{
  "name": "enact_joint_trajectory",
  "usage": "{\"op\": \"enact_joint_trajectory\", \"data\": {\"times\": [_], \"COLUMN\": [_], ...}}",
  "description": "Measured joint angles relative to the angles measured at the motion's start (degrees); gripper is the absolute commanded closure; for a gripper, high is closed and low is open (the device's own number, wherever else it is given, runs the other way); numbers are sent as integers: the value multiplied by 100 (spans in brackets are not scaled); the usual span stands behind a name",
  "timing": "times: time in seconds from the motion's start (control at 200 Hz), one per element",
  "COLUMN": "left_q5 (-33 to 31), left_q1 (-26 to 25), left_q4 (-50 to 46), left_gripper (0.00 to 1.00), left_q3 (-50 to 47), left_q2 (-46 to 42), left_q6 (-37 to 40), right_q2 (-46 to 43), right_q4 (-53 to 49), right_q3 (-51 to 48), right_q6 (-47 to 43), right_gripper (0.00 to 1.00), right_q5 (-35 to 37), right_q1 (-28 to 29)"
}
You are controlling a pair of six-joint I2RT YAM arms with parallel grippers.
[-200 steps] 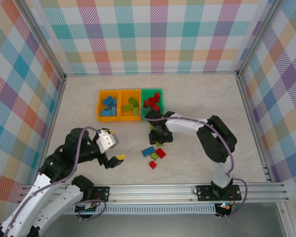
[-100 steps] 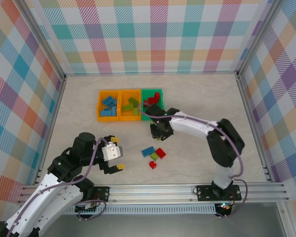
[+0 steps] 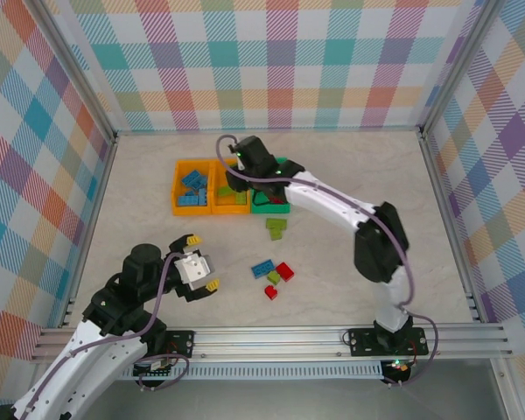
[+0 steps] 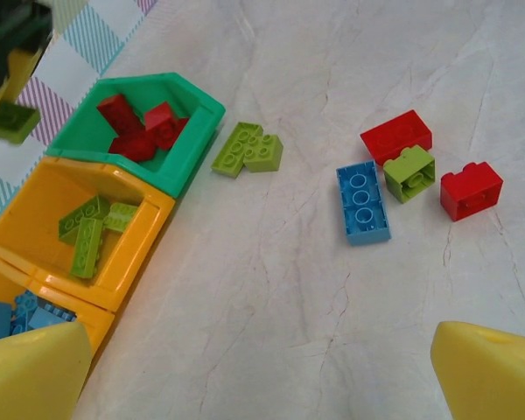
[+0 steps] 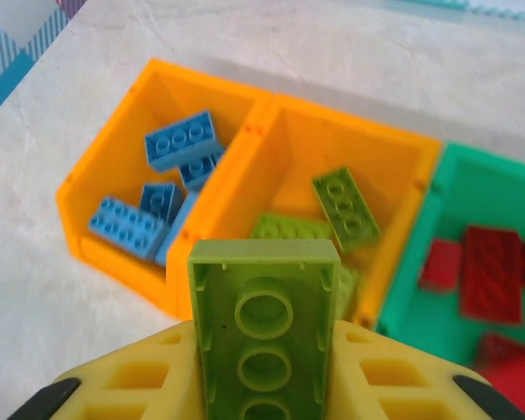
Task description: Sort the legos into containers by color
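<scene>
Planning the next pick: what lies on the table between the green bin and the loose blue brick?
Two touching lime green bricks, close to the green bin and apart from the blue brick; otherwise bare table. The left wrist view shows them.

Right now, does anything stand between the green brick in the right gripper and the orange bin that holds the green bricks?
Nothing visible does. The right gripper is shut on the lime green brick, and the middle orange bin below it is open-topped, with only loose green bricks inside.
</scene>
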Motion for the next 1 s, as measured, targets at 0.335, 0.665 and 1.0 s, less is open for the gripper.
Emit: {"op": "enact_joint_trajectory", "data": {"times": [0.335,0.665,1.0], "left_q5": [-96,70,822], "left_q1": [0,-2,-748], "left_q4": [295,444,739], "left_gripper": [0,0,0], "left_q3": [245,398,737], "left_q2": [411,909,2041], "left_q6": [-1375,-2061,-1423], "right_q2": [1561,-269,-4516], "right_q4": [-946,-925,-4], "right_q3": [2009,70,-4144], "right_q6": [-470,-964,-1062], "right_gripper": [41,34,1], "right_q5": [33,-103,-597], "right_q1": [-13,-15,-15]}}
